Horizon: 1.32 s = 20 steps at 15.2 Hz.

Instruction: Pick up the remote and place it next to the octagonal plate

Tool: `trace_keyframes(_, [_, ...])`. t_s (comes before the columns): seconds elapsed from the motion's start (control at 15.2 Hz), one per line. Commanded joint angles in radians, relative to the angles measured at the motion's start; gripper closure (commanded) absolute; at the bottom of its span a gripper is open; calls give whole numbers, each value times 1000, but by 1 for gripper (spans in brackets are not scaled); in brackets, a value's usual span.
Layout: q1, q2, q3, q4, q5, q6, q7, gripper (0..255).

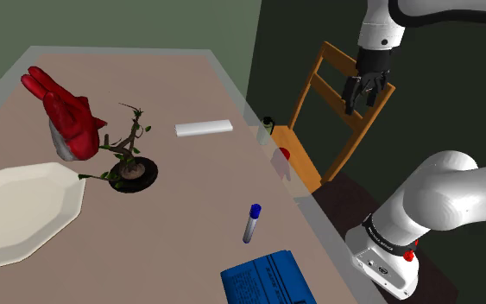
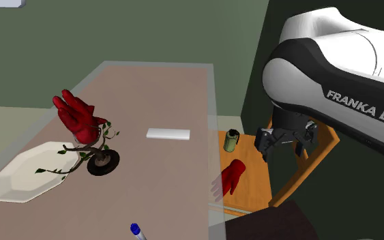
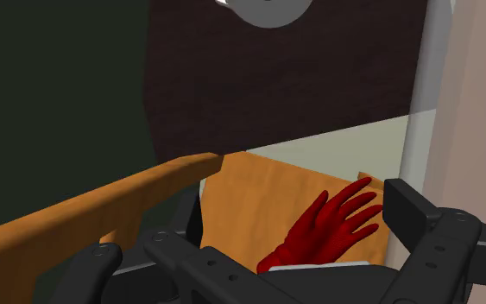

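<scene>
In the shoulder view, the arm [image 1: 439, 200] rises at the near right and runs out past the right edge, so its elbow is cut off. Only the wrist shows again, pointing down. The gripper [image 1: 362, 93] hangs fingers-down before the back of a wooden chair [image 1: 340, 121], off the right edge of the table [image 1: 189, 194]. Its fingers stand apart with nothing between them. The remote [image 1: 204, 128], a white bar, lies flat on the table toward the far right, well apart from the gripper. The plate [image 1: 25, 207] lies at the near left, cut by that view's left edge. A potted plant [image 1: 131, 166] stands between plate and remote. A blue book [image 1: 262, 278] is cut by the bottom edge.

In the second exterior view, the arm [image 2: 333, 75] looms large, cut by the right edge and hiding part of the chair [image 2: 258, 170]. The open gripper [image 2: 286, 144] hangs over the seat, right of a small green bottle [image 2: 232, 140] and beyond a red glove [image 2: 232, 177] lying there. The table's see-through edge blurs the glove's left side. The remote [image 2: 168, 133] lies left of the bottle, with the plate [image 2: 26, 174] farther left past the plant [image 2: 100, 155].

In the wrist view, the gripper [image 3: 254, 250] looks past the chair's top rail [image 3: 103, 207] onto the seat. The fingers [image 3: 418, 212] are spread, and the glove [image 3: 327, 229] lies beneath, untouched, its cuff hidden behind the gripper's body. A grey disc [image 3: 271, 10] is cut by the picture's edge; I cannot tell what it is.
</scene>
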Motion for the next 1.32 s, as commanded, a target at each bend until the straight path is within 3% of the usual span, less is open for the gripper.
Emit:
trace_keyframes(0.0, [0,0,0,0,0,0,0,0])
trace_keyframes(0.66, [98,330,-49,91,-14,299,-232,0])
trace_keyframes(1.25, [174,626,-48,254,21,485,-438,0])
